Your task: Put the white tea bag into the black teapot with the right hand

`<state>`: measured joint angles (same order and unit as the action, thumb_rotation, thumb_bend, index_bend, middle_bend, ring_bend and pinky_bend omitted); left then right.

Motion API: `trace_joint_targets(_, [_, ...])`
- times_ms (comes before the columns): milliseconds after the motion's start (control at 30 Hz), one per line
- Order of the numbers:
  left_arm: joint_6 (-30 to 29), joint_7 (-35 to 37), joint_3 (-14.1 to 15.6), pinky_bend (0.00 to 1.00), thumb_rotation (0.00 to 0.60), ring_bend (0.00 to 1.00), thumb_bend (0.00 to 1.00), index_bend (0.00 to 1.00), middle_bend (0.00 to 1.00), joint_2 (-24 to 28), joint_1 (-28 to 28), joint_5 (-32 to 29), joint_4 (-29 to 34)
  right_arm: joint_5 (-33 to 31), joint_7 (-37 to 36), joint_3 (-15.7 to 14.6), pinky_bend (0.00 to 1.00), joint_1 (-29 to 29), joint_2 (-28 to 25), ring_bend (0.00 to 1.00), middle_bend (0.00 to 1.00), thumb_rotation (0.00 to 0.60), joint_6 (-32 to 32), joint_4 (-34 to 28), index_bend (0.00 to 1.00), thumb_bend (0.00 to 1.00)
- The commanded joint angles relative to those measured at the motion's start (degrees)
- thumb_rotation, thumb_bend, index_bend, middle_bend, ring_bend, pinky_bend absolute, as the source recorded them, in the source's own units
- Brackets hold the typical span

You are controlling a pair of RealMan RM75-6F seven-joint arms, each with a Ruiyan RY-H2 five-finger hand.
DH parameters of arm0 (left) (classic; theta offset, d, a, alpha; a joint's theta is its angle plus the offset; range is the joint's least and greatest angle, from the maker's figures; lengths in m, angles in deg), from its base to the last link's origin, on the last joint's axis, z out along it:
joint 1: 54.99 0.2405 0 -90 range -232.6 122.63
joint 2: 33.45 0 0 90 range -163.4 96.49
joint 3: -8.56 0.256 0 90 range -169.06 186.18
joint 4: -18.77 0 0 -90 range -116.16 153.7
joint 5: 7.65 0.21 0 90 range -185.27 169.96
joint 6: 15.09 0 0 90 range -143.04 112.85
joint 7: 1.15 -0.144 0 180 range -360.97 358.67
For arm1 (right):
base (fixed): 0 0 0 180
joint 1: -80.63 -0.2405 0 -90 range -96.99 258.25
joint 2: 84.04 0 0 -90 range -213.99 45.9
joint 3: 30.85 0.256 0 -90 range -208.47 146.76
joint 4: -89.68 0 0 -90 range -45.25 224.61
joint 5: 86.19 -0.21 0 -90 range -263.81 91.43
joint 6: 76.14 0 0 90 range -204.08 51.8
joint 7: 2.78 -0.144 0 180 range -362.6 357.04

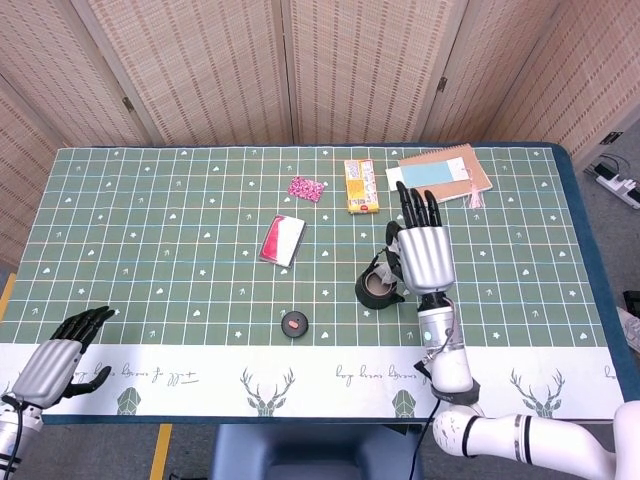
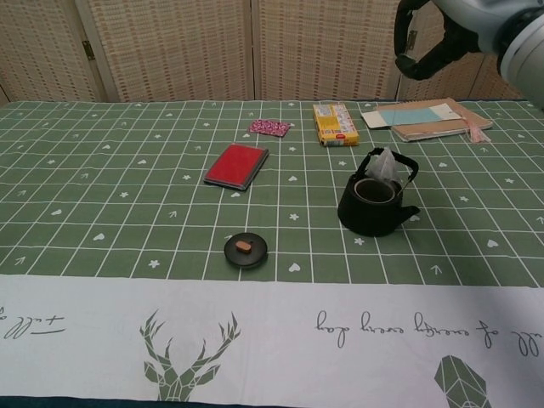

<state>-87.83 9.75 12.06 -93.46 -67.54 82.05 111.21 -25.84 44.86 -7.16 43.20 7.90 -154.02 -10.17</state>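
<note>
Right hand (image 1: 423, 258) hovers above the teapot (image 2: 372, 203), right of centre; it appears to dangle the tea bag (image 2: 382, 165) by a string too thin to see — grip itself hidden, cannot tell for sure. The bag hangs at the pot's mouth, just under the handle arch, not yet inside. Risks: the bag may snag on the handle or settle on the rim; a swing could drop it outside the pot; a low hand might knock the pot over. Left hand (image 1: 58, 360) idle at lower left, fingers loosely spread, holding nothing.
</note>
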Motion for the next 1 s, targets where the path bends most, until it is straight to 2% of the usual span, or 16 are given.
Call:
trace_joint_targets(33, [-0.12, 0.44, 0.0, 0.07, 0.6, 0.0, 0.36, 0.0, 0.0, 0.12, 0.02, 0.06, -0.13, -0.9, 0.23, -0.01, 0.0, -0.9, 0.69, 0.0, 0.0, 0.6, 0.19, 1.09, 0.64, 0.44])
trace_joint_targets(267, [-0.11, 0.88, 0.06, 0.07, 0.6, 0.0, 0.36, 0.0, 0.0, 0.17, -0.04, 0.22, -0.32, -1.84, 0.61, -1.12, 0.0, -2.04, 1.47, 0.0, 0.0, 0.6, 0.2, 2.67, 0.64, 0.44])
trace_joint_targets(600, [-0.64, 1.56, 0.12, 0.07, 0.6, 0.0, 0.36, 0.0, 0.0, 0.49, 0.11, 0.52, -0.23, -4.54, 1.29, -1.15, 0.0, -4.7, 3.28, 0.0, 0.0, 0.6, 1.36, 6.04, 0.64, 0.44])
trace_joint_targets(767, [-1.15, 1.87, 0.16, 0.07, 0.6, 0.0, 0.36, 0.0, 0.0, 0.61, 0.3, 0.79, -0.21, -5.08, 1.68, -3.66, 0.0, -5.43, 5.14, 0.0, 0.0, 0.6, 2.51, 9.65, 0.64, 0.44])
trace_joint_targets(1000, [-0.97, 0.99, 0.07, 0.07, 0.6, 0.0, 0.36, 0.0, 0.0, 0.23, 0.31, 0.42, -0.26, -2.42, -0.42, -7.5, 0.0, -4.99, 6.45, 0.0, 0.0, 0.6, 3.26, 11.91, 0.64, 0.44])
